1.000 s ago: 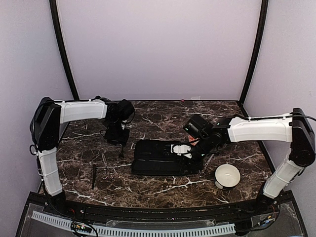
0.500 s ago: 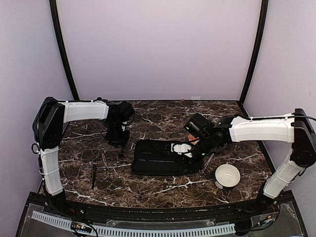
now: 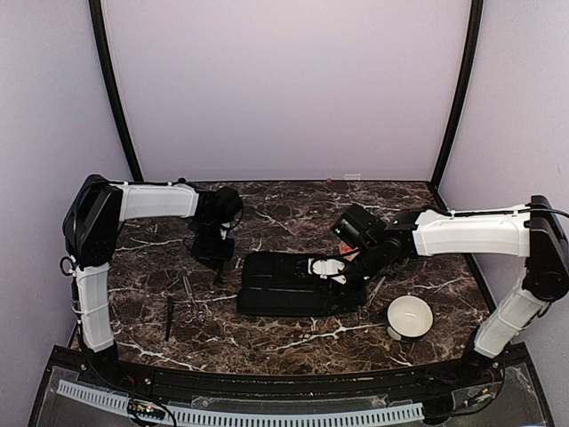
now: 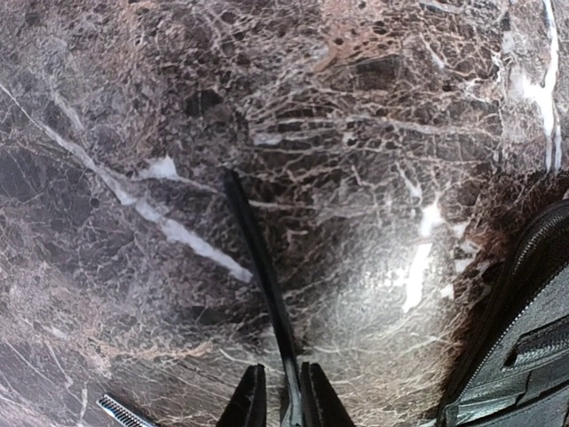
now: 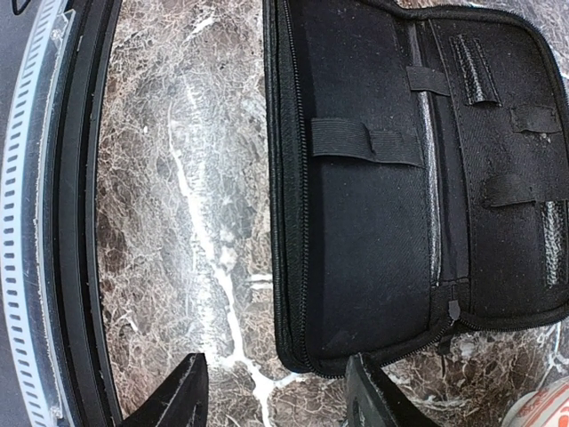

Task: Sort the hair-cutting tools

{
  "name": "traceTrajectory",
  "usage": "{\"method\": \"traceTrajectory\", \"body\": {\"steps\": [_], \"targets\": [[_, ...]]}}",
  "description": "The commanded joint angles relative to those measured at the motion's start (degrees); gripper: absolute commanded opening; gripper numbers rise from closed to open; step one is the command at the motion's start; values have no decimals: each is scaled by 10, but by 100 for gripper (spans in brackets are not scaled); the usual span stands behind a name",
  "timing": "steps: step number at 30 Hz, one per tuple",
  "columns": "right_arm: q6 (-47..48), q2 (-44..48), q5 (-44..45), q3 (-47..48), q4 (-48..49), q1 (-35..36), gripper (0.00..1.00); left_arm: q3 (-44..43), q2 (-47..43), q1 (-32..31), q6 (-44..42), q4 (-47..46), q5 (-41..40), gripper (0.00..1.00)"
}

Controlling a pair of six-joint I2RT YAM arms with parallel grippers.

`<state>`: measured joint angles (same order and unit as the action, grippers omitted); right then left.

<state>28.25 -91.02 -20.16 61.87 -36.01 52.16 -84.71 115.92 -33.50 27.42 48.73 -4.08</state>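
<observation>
My left gripper (image 3: 217, 260) is nearly shut on a thin dark stick (image 4: 258, 258), which runs forward from the jaws over the marble; in the top view it (image 3: 219, 276) points down just left of the black case (image 3: 298, 285). Silver scissors (image 3: 189, 302) and a slim dark comb (image 3: 169, 317) lie on the table nearer the left front. My right gripper (image 3: 342, 272) hangs over the case's right half; in the right wrist view it (image 5: 280, 400) is open and empty above the open case's (image 5: 373, 205) corner. Another thin stick (image 3: 378, 286) lies just right of the case.
A white bowl (image 3: 410, 316) stands at the front right, and an orange-and-white object shows in the right wrist view. The case's zipper edge (image 4: 533, 356) sits close to the right of the left gripper. A silver toothed piece (image 4: 120, 412) lies at its lower left. The table's front rail (image 5: 76, 222) is nearby.
My left gripper has come down slightly and closed further around the stick. The right arm has barely moved.
</observation>
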Motion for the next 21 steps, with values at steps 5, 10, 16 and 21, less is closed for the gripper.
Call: {"method": "traceTrajectory", "body": {"steps": [5, 10, 16, 21], "targets": [[3, 6, -7, -4, 6, -1, 53, 5, -4, 0, -3, 15, -1, 16], [4, 6, -8, -4, 7, -1, 53, 6, -4, 0, 0, 25, -9, 26], [4, 4, -9, -4, 7, -1, 53, 11, -4, 0, -3, 24, -6, 18], [4, 5, -9, -5, 8, -1, 53, 13, -4, 0, -8, 24, -6, 18]]}}
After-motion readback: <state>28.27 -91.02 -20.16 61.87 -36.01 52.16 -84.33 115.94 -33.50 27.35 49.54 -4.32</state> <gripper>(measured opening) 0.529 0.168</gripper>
